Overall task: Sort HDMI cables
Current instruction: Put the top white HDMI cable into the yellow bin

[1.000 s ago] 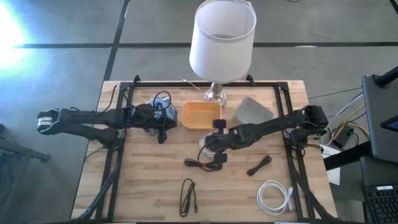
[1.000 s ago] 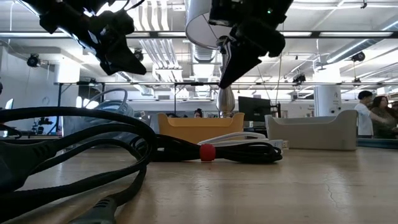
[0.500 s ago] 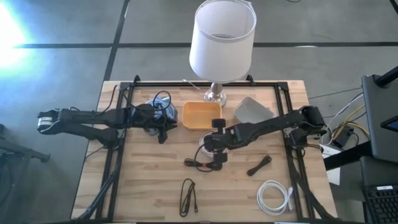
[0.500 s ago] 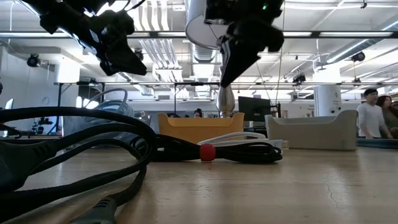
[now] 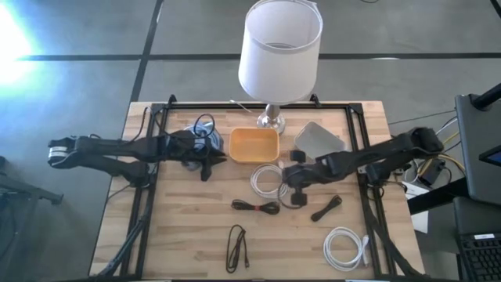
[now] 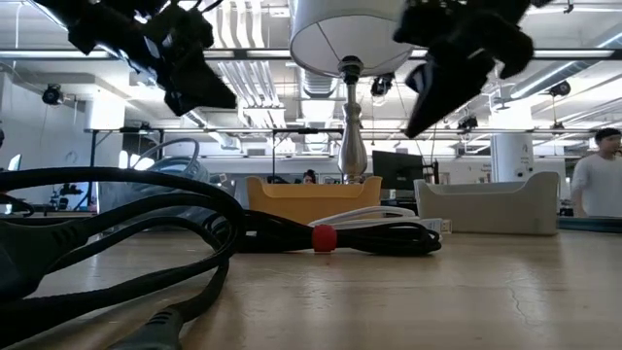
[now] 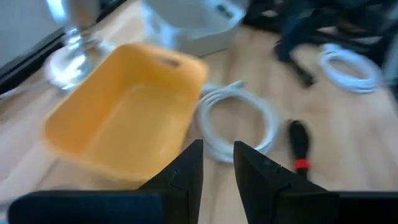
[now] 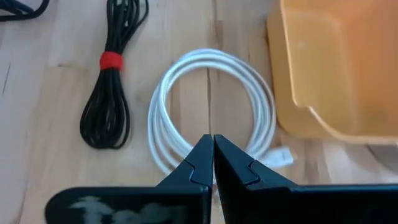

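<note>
Table: wooden top; white coil lies beside orange tray.
Right gripper: fingers together, empty.
Left gripper: fingers slightly apart, empty.
Risk: you descend pinched and shove the coil.

We see the lamp at the surface's back edge, two trays before it, a cable loop in front of those, and another loop at the front right corner.

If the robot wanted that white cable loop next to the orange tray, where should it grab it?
Probably from straight above, pinching one side of the ring: the white cable loop lies flat on the table, with an open middle for one finger. The side away from the orange tray looks clearer.
</note>
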Robot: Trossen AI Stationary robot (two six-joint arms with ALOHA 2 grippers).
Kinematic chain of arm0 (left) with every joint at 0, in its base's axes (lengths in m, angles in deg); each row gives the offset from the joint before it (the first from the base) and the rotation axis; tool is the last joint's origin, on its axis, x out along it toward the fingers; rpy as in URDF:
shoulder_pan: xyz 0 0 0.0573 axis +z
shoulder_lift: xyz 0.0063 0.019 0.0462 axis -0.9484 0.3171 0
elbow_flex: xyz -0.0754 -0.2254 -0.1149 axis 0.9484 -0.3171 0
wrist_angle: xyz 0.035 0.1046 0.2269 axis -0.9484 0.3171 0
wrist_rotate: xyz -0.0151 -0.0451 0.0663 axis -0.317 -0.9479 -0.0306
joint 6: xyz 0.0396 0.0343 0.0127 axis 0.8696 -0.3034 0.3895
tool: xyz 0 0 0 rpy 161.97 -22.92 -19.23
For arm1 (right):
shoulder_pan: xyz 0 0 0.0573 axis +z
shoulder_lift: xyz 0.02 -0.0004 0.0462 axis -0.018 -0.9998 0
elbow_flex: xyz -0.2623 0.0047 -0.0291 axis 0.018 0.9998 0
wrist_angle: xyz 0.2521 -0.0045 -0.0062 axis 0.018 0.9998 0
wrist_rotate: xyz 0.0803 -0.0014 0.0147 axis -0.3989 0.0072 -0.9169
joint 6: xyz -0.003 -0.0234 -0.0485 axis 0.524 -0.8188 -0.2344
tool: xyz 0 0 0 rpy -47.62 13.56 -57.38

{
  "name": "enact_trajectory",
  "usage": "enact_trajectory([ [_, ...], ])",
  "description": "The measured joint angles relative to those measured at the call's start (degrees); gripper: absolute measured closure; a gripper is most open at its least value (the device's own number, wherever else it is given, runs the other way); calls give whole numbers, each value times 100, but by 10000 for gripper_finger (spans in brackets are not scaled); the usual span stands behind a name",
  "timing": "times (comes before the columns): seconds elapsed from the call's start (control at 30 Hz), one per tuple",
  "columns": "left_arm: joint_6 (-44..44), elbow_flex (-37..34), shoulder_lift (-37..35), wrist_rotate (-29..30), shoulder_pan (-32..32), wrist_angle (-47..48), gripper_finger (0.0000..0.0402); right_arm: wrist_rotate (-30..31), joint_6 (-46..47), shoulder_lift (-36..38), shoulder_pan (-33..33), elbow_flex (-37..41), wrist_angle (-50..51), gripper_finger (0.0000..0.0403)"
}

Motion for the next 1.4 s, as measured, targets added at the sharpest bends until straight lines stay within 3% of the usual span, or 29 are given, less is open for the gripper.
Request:
enact_trajectory([
  [0.13,266,5,464,-463,-141,-893,309,-7,273,523,-2,589,-412,394],
  [0.37,468,68,1715,-592,-401,-2009,309,-624,494,1086,0,1550,-1463,394],
  [0.87,1033,1372,4052,-897,-742,-2035,309,-626,502,1192,-2,1971,-2107,394],
  [1.13,1030,1685,4836,-1133,-755,-1917,309,-611,502,1192,-2,1971,-2104,394],
  [1.4,1076,1716,5193,-927,-755,-2047,309,-582,499,1192,-2,1971,-2336,394],
])
